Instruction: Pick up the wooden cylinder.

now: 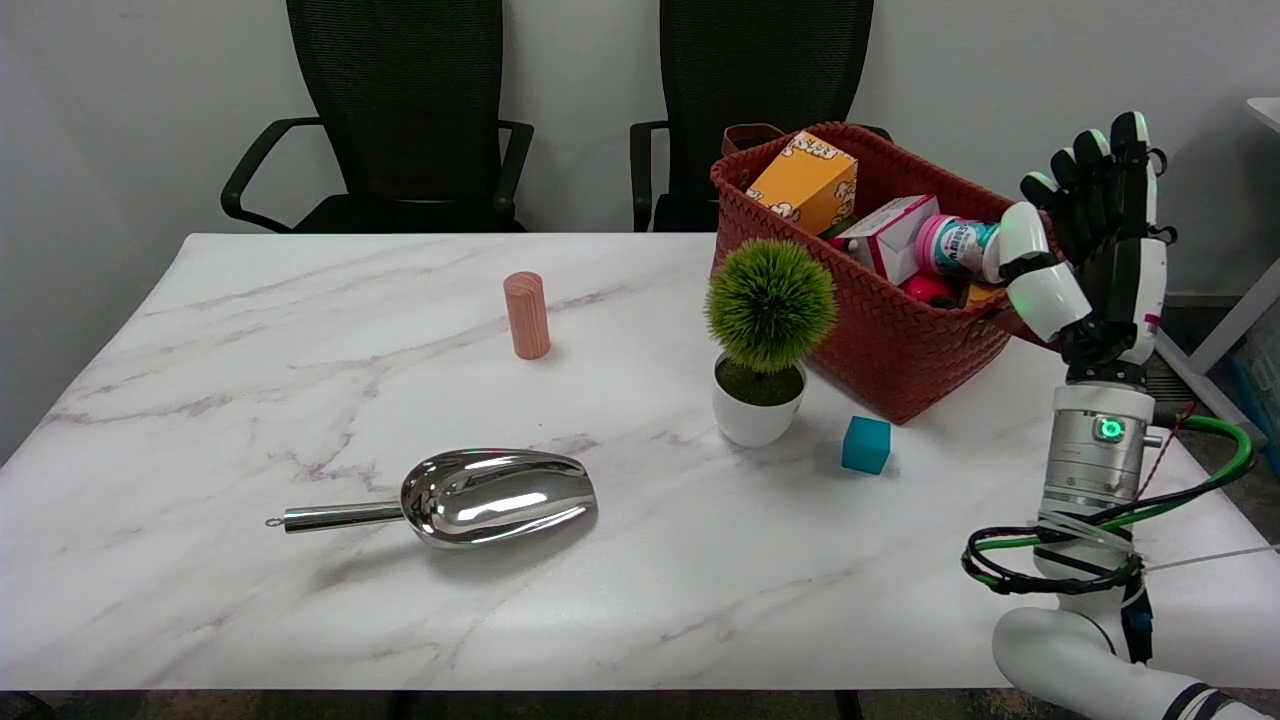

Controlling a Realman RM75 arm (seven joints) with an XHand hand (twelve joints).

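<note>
The wooden cylinder point(526, 315) stands upright on the marble table point(250, 620), left of centre toward the far side. My right hand point(1095, 245) is raised at the right edge of the table, beside the basket, fingers pointing up and spread with nothing in them. It is far to the right of the cylinder, with the plant between them.
A small green ball plant in a white pot point(765, 340) stands mid-table. Behind it sits a woven red basket point(890, 345) holding boxes and a can. A teal cube point(866, 445) lies near the pot. A steel scoop point(470, 500) lies at the front. Two black chairs stand behind.
</note>
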